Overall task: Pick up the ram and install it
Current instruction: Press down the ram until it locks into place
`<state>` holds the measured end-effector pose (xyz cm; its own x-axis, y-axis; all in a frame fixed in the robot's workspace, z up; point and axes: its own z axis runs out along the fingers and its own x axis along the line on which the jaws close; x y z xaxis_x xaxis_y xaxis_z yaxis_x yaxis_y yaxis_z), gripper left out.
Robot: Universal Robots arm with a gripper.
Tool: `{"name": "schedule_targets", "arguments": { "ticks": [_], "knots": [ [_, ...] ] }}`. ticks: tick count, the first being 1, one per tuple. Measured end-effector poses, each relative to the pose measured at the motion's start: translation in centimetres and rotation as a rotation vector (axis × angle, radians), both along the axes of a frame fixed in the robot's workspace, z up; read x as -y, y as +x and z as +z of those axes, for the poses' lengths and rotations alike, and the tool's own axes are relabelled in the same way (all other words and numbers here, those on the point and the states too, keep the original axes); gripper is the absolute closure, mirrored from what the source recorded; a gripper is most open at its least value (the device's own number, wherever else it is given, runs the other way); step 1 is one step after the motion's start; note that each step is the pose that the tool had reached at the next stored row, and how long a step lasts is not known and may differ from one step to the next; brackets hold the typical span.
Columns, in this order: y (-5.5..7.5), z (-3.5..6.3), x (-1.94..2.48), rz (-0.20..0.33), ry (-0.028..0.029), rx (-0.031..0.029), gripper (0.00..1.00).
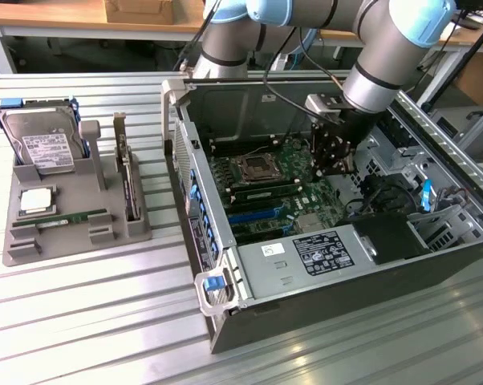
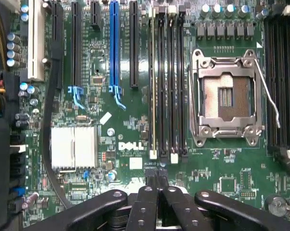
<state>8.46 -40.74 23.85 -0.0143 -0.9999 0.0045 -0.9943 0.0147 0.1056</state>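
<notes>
Black claw (image 2: 157, 192) fingers press together at the near edge of the wrist view, clenched and holding nothing, hovering over the green motherboard (image 2: 135, 159) just short of the memory slots (image 2: 166, 82). One slot carries a seated stick. Outside the open computer case (image 1: 225, 321), the ram (image 1: 73, 218) lies flat in the grey holder tray (image 1: 81, 241) on the worktop (image 1: 89, 321), well apart from the claw (image 1: 338, 164).

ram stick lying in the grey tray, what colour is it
Green, with a white label; the ram shows best in the exterior view.
</notes>
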Motion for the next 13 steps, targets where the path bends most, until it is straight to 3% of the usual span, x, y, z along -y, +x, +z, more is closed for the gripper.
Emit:
{"name": "schedule_targets", "arguments": {
  "ticks": [6, 8, 9, 10, 13],
  "knots": [
    [0.1, 2.01, 0.0, 0.0, 0.0003, 0.0, 0.89],
    [0.1, 2.95, 0.0, 0.0, 0.0003, 0.0, 0.89],
    [0.1, 4.1, 0.0, 0.0, 0.0002, 0.0, 0.89],
    [0.1, 4.55, 0.0, 0.0, 0.0001, 0.0, 0.89],
    [0.5, 4.96, 0.0, 0.0, 0.0004, 0.0, 0.89]
  ]
}}
